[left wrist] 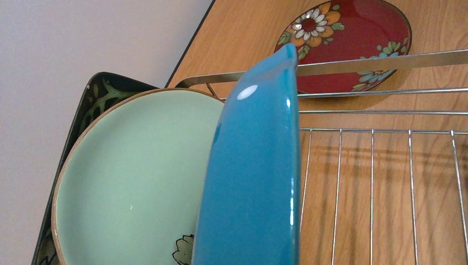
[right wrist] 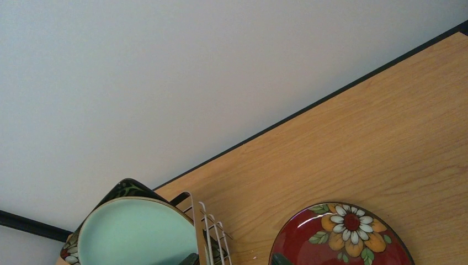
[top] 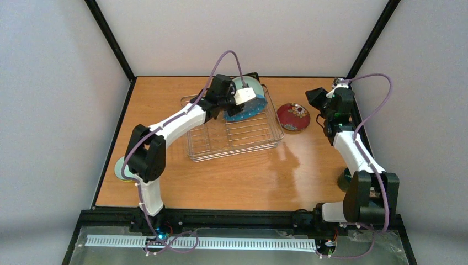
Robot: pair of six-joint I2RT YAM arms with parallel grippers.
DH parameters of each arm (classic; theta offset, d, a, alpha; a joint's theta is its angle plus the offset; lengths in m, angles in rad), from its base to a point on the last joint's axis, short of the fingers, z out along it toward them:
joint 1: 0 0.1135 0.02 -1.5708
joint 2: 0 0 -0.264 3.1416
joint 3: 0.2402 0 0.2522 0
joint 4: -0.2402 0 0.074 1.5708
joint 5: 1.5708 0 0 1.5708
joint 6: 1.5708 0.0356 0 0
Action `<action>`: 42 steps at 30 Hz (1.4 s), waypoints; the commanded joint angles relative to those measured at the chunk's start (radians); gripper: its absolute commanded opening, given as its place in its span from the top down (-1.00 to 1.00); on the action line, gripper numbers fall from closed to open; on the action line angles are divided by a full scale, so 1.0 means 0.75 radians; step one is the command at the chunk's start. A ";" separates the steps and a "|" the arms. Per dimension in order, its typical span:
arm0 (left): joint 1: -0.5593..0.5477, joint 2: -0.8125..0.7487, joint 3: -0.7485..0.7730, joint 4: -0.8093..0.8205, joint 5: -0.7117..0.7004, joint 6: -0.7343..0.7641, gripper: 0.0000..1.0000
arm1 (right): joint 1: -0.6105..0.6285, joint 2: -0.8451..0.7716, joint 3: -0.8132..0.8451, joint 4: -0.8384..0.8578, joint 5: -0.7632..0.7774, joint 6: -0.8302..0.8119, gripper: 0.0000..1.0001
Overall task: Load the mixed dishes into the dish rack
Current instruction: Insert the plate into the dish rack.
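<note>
Over dish rack (top: 237,139), left jaws clamping blue dotted plate (left wrist: 254,182) (on edge), right jaws spread.

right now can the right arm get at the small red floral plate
probably yes: the small red floral plate lies flat on the bare table right of the dish rack, and the right arm hovers close beside it, jaws open, nothing between. lying flat, its rim may be awkward to pinch

Wooden surface (top: 248,176), black-edged, carried dish rack (top: 238,139) toward far middle. Small red floral plate (top: 293,116) lay flat just beside rack, on right. Pale bowl (top: 118,168) sat at left edge, partly hidden. Dark item (top: 343,181) at right edge, unclear.
</note>
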 commanded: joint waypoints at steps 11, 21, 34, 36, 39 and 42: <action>0.023 0.051 0.142 0.184 0.023 0.041 0.99 | 0.006 0.088 0.002 0.121 -0.004 0.002 -0.49; 0.029 0.090 0.149 0.186 0.041 0.010 0.99 | 0.007 0.127 -0.012 0.153 -0.006 0.014 -0.49; 0.057 0.151 0.179 0.188 0.067 -0.062 0.99 | 0.006 0.157 -0.002 0.146 0.004 0.003 -0.49; 0.060 0.160 0.179 0.188 0.070 -0.075 0.99 | 0.006 0.167 0.002 0.147 0.004 0.002 -0.49; 0.062 0.176 0.179 0.187 0.076 -0.086 0.92 | 0.006 0.186 0.006 0.154 -0.002 0.010 -0.49; 0.062 0.189 0.176 0.179 0.072 -0.087 0.87 | 0.006 0.198 0.009 0.160 -0.006 0.017 -0.49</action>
